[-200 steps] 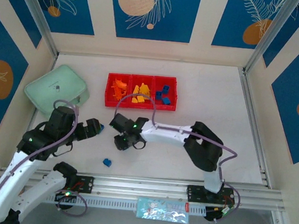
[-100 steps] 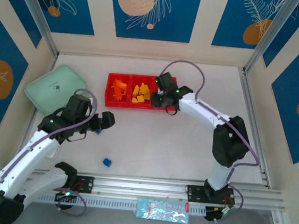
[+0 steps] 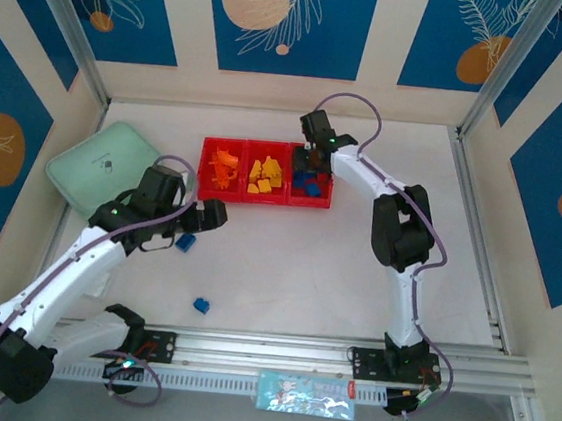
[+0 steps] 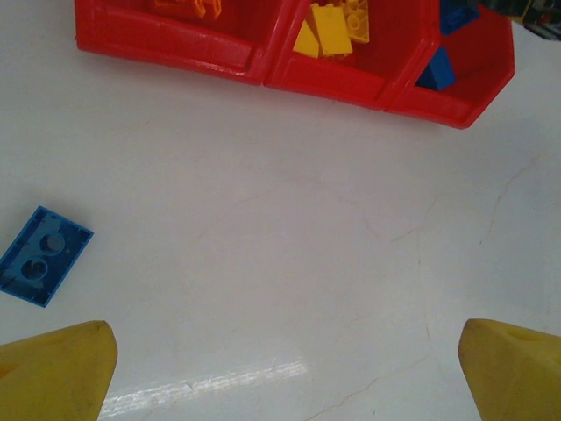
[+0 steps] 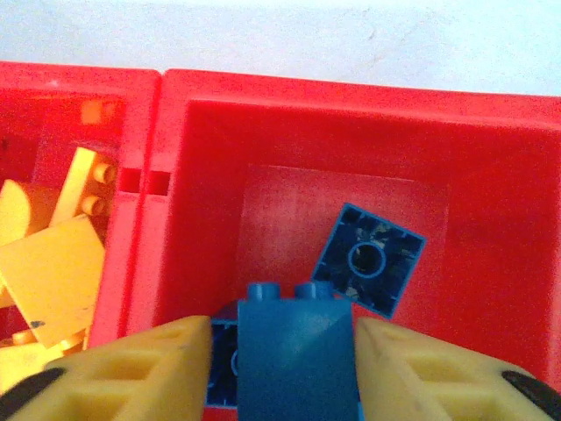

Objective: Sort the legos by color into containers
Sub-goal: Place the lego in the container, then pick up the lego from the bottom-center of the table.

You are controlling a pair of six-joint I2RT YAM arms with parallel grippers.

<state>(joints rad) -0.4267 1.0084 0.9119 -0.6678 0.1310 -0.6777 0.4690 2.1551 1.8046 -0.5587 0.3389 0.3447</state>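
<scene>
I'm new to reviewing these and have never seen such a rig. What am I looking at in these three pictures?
Two robot arms are bolted to a table. One picture looks down from above; the other two come from a camera on each wrist. The red tray holds toy bricks sorted orange, yellow, blue. The right gripper is letting go of a blue brick over the blue compartment. The left gripper is open and empty. Two loose blue bricks lie on the table, as does a mint green case.
</scene>
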